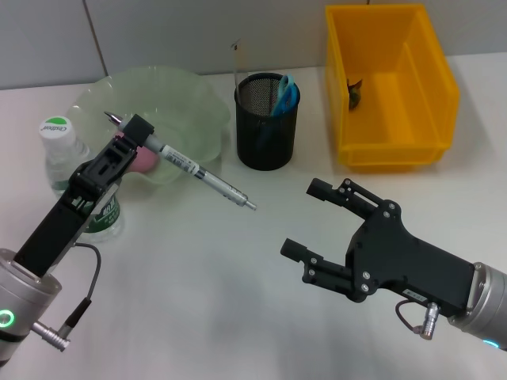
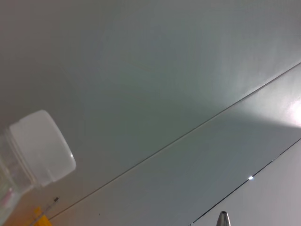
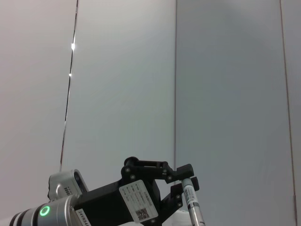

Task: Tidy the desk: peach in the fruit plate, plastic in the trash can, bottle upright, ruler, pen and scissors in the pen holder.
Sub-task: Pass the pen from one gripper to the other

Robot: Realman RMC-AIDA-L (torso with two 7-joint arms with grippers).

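We have the slim silver-grey pen (image 1: 190, 168) pinched near its top in our left claw (image 1: 135, 136), left of the black mesh holder (image 1: 267, 121); light, stiff, slippery. Our right claw (image 1: 307, 219) is spread, empty.

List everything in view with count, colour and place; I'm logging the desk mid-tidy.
pen: 1, silver-grey, held in the air by the left gripper
pen holder: 1, black mesh, desk centre-back, blue-handled item inside
fruit plate: 1, pale green, back left
peach: 1, pink, in the fruit plate
bottle: 1, clear with white cap, upright, left
trash can: 1, yellow, back right, dark scrap inside
left gripper: shut on pen
right gripper: open, empty, right foreground
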